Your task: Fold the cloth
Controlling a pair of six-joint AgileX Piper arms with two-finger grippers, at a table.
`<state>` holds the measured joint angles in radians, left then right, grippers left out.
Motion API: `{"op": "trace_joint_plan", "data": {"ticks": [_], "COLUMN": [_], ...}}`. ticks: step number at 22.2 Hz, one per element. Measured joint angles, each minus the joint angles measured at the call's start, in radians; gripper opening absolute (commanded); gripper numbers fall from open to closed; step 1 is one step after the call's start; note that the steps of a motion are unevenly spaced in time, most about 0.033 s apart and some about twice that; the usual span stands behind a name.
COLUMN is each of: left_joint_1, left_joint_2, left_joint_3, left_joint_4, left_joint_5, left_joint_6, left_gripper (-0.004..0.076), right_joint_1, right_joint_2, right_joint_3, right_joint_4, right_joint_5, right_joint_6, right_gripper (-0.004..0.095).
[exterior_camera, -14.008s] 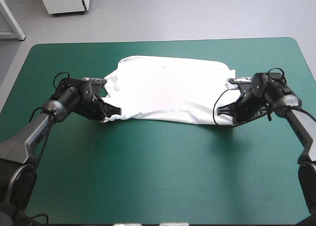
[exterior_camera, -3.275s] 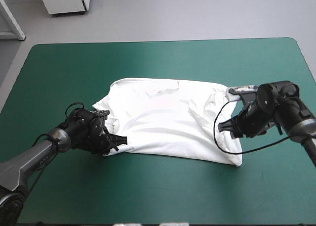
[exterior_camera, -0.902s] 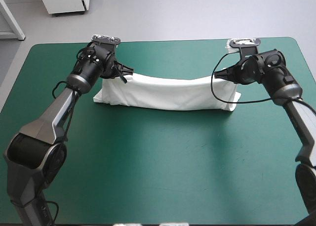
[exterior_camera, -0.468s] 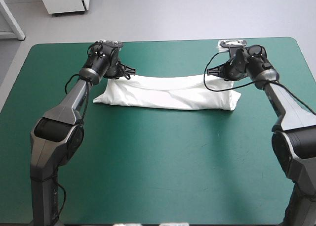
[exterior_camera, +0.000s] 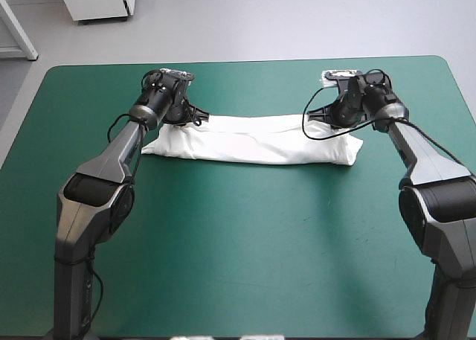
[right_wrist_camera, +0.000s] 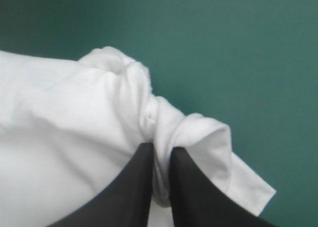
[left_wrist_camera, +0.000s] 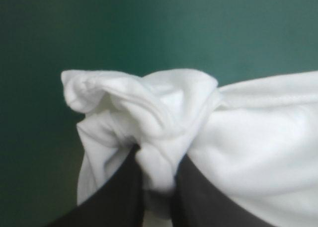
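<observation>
T-shirt point(exterior_camera: 253, 138) folded band; both jaws pinching bunched corners, tips seemingly buried.

Robot lab: teal-green table point(exterior_camera: 238, 265), grey floor point(exterior_camera: 297, 20).

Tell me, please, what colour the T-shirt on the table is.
Plain white, with no print visible; the T-shirt shows best in the high view.

Dark grey jointed arms point(exterior_camera: 95, 199) with black fingers point(left_wrist_camera: 115, 197).
</observation>
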<state>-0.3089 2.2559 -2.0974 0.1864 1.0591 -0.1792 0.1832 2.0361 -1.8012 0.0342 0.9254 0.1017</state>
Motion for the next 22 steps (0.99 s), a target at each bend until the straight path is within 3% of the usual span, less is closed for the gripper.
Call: {"op": "trace_joint_plan", "data": {"ticks": [3,10,11,12,13,18,22], "left_joint_1": [0.0,0.0,0.0,0.0,0.0,-0.007,-0.095], "left_joint_2": [0.0,0.0,0.0,0.0,0.0,-0.027,-0.079], "left_joint_3": [-0.046,-0.209,-0.219,-0.238,-0.243,-0.243,-0.246], "left_joint_4": [-0.011,-0.022,-0.022,-0.022,-0.023,-0.186,-0.327], "left_joint_5": [0.037,0.168,0.174,0.18,0.182,0.191,0.192], "left_joint_6": [0.03,0.056,0.057,0.058,0.059,0.116,0.165], "left_gripper": [0.0432,0.0438,0.0328,0.0096,-0.0008,-0.0009,-0.0009], "right_joint_1": [-0.004,-0.009,-0.009,-0.009,-0.009,-0.013,-0.069], "right_joint_2": [0.0,0.0,0.0,0.0,-0.006,-0.103,-0.218], "right_joint_3": [-0.05,-0.17,-0.182,-0.197,-0.198,-0.198,-0.2], "right_joint_4": [0.059,0.078,0.078,0.075,0.07,0.027,0.034], "right_joint_5": [0.058,0.186,0.196,0.213,0.225,0.263,0.296], "right_joint_6": [-0.048,-0.058,-0.058,-0.057,-0.055,-0.053,-0.049], "right_gripper": [0.0434,0.0432,0.0428,0.0427,0.0427,0.0408,0.0314]}}
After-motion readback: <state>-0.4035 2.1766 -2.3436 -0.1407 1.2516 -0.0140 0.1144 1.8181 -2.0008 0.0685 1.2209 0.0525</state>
